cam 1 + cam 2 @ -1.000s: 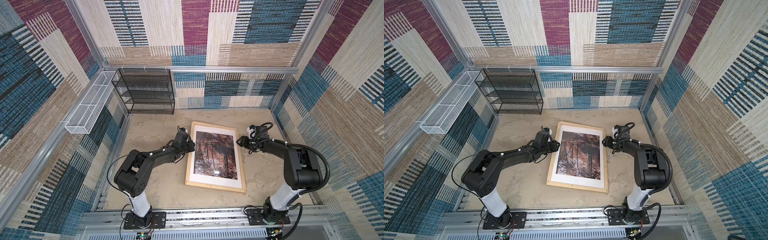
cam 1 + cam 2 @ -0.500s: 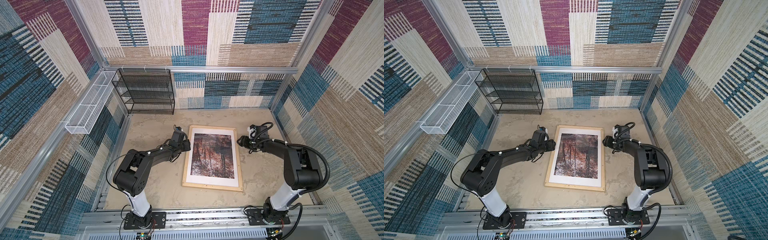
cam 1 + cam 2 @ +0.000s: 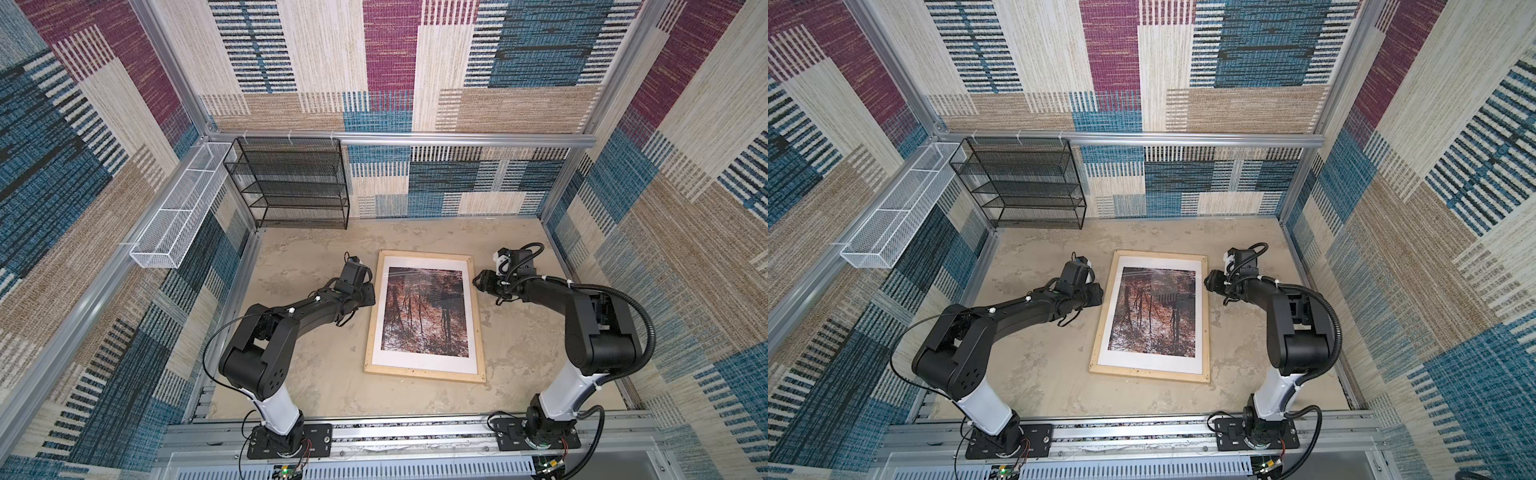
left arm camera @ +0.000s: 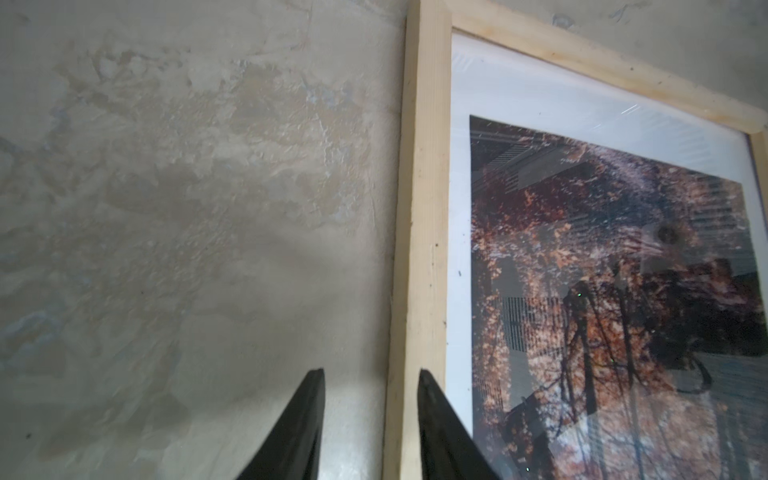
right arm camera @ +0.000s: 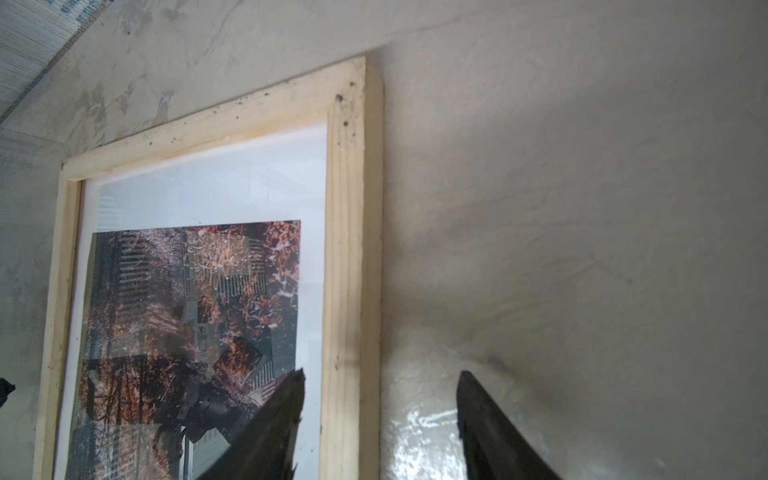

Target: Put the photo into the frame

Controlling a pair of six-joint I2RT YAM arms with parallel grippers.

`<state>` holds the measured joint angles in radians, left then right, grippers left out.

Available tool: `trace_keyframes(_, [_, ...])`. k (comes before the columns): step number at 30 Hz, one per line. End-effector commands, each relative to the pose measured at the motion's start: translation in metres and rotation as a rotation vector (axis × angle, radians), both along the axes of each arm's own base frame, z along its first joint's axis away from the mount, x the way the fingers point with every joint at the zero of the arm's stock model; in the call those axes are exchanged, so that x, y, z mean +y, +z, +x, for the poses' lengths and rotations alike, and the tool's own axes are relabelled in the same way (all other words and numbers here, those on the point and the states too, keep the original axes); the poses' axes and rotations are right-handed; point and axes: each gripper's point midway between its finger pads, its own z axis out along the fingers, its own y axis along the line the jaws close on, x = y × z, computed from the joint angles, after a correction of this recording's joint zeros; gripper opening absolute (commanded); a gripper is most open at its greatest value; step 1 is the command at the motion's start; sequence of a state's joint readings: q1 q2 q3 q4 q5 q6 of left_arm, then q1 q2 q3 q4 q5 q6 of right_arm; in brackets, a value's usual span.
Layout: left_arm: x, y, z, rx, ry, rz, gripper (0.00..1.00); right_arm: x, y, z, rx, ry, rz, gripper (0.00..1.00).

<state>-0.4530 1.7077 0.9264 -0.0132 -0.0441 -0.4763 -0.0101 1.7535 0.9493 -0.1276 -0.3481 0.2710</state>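
Observation:
The frame (image 3: 424, 374) (image 3: 1148, 374), pale wood strips, lies flat in mid-table in both top views. Inside it, behind the pane, the photo (image 3: 426, 318) (image 3: 1156, 313) of reddish autumn trees shows through a white mat (image 3: 424, 264). My left gripper (image 3: 371, 293) (image 3: 1100, 291) is at the frame's left strip. In the left wrist view it (image 4: 370, 374) is open, with the frame (image 4: 419, 208) edge between its fingers and the photo (image 4: 602, 291) beyond. My right gripper (image 3: 477, 282) (image 3: 1207, 279) is at the right strip. It (image 5: 380, 374) stands open astride the frame (image 5: 353, 249), beside the photo (image 5: 195, 311).
A black mesh shelf rack (image 3: 291, 183) stands at the back left against the wall. A white wire basket (image 3: 178, 208) hangs on the left wall. Patterned walls close in three sides, and an aluminium rail (image 3: 415, 432) with both arm bases runs along the front.
My left gripper has drawn back to the left, and the frame has shifted slightly left and lies straighter. The right arm has barely moved.

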Motion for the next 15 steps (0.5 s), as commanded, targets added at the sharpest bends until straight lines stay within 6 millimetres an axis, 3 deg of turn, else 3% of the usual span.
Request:
trace_keyframes(1, [-0.005,-0.011,-0.011,0.042,-0.024,-0.028,0.40,0.004,0.001,0.006,-0.009,0.003,0.012,0.60])
trace_keyframes(7, [-0.020,-0.028,-0.015,0.081,-0.056,-0.064,0.36,0.006,-0.003,0.012,-0.006,0.006,0.021,0.59])
trace_keyframes(15, [-0.019,-0.037,-0.026,0.119,-0.046,-0.020,0.30,0.012,-0.003,0.032,-0.010,0.037,0.036,0.58])
